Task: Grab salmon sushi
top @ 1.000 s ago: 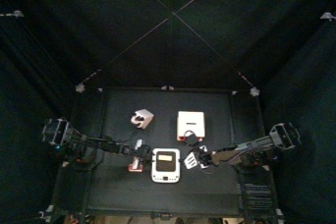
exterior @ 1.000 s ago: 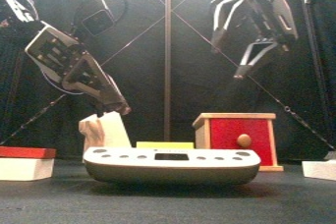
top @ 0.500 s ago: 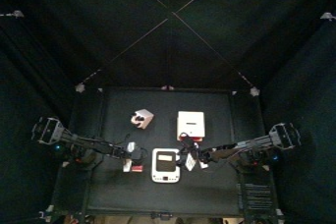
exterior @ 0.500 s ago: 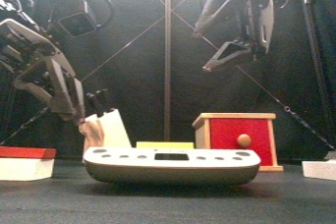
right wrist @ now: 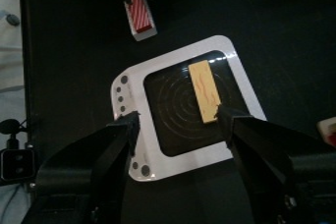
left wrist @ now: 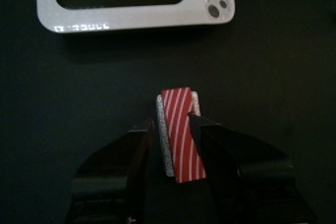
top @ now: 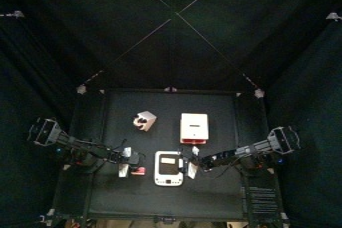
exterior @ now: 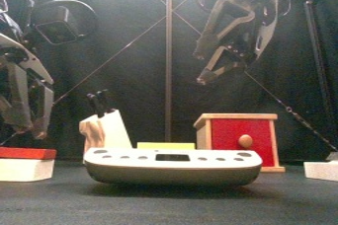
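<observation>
Left fingers straddle the sushi, right arm hangs over the tray

From above: the sushi (top: 138, 171) lies on the worktop (top: 120, 122) just left of the white tray (top: 167, 168), with the left gripper (top: 130, 158) right over it. Front on: the sushi (exterior: 26, 162) sits far left, the right gripper (exterior: 209, 71) high above the red box (exterior: 239, 139). Left wrist: the striped sushi (left wrist: 180, 134) stands between spread fingers (left wrist: 147, 141), not clamped. Right wrist: fingers (right wrist: 116, 141) wide apart over the tray (right wrist: 138, 120), nothing between them.
</observation>
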Available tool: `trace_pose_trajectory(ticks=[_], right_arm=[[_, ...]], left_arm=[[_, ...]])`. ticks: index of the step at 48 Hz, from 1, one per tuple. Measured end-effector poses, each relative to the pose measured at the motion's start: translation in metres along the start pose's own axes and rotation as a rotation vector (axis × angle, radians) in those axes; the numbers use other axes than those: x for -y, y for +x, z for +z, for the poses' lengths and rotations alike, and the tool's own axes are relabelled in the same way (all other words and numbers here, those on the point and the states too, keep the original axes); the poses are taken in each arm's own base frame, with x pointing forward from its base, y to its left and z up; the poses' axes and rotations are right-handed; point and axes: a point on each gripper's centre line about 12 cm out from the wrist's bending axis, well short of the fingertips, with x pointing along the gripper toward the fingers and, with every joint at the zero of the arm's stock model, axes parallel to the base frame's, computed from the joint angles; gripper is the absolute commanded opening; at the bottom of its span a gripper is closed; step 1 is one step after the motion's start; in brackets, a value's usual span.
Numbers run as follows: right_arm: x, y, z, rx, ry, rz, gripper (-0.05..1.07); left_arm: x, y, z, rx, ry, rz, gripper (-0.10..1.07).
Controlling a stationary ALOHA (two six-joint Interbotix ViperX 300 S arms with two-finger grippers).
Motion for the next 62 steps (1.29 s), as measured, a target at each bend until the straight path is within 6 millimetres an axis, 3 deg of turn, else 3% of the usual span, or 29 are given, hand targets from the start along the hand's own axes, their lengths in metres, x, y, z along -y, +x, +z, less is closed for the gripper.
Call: trace_pose_trajectory(ticks=[27, 62], right_arm=[[-0.01, 0.002, -0.004, -0.018, -0.008, -0.021, 0.94], [-0.01, 0.008, -0.006, -0.03, -0.009, -0.031, 0.94]], left_arm=[[0.008, 0.019, 0.003, -0.141, -0.012, -0.011, 0.74], [0.008, 0.021, 0.003, -0.148, 0.011, -0.009, 0.75]])
